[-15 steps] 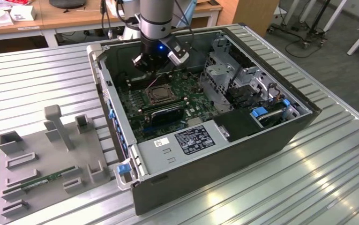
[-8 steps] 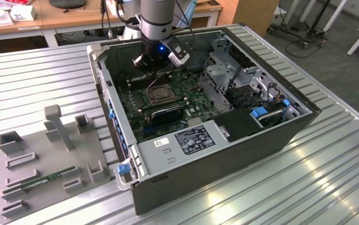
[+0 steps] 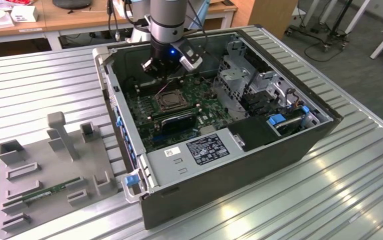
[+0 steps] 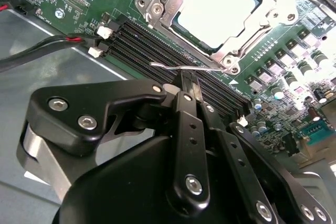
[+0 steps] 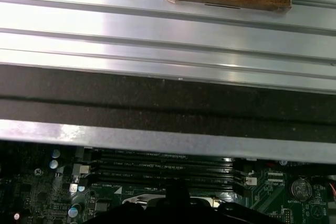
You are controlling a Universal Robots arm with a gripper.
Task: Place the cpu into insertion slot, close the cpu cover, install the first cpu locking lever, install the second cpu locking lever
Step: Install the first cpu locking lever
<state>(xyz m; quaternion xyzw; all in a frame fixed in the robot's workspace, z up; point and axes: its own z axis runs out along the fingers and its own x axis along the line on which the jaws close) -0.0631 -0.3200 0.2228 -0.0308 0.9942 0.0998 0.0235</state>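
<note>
An open computer case (image 3: 298, 145) lies on the slatted table. On its green board, the insertion slot (image 3: 168, 100) holds the cpu (image 4: 220, 9), a bright square face. The silver cpu cover (image 4: 163, 11) lies flat around the cpu. A thin wire locking lever (image 4: 168, 66) runs along the socket's edge beside the memory slots. My gripper (image 3: 161, 74) hangs inside the case just beyond the socket. In the second wrist view the gripper (image 4: 184, 80) has its black fingers shut together, and their tip is at the lever wire. I cannot tell whether they touch it.
Black memory slots (image 4: 136, 40) run next to the socket, with a red and black cable (image 4: 52, 45) beside them. A power supply (image 3: 205, 147) and a drive cage (image 3: 245, 80) crowd the case. A grey fixture tray (image 3: 45, 170) with a memory stick (image 3: 48, 192) sits at the exterior view's left.
</note>
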